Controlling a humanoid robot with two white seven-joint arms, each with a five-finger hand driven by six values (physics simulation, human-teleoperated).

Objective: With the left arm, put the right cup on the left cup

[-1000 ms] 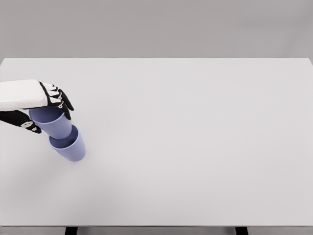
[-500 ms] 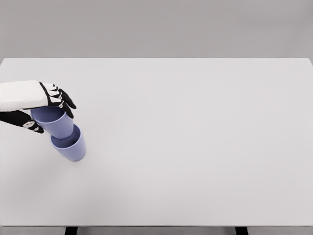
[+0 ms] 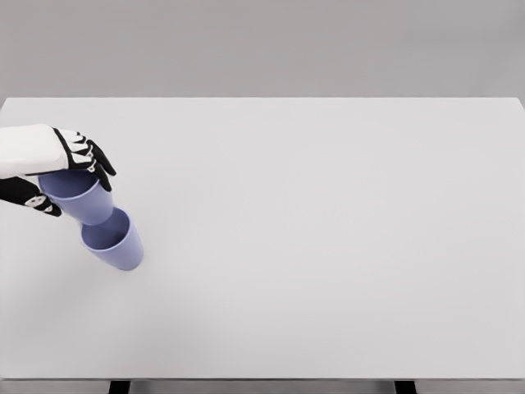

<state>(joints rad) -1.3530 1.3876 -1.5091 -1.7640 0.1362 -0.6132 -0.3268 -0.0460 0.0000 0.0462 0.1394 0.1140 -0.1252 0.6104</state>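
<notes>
Plain white table (image 3: 328,246) fills most of the view, grey wall behind it. Over at roughly 9 o'clock the left hand (image 3: 61,168) comes in from the left edge, fingers (image 3: 97,158) curled over the rim of a purple-blue cup (image 3: 82,197), thumb on the near side, so it's got that cup gripped. The held cup is tilted, and its base looks to sit at or in the mouth of the second cup (image 3: 115,242), which stands on the table just toward 4 o'clock from it.
</notes>
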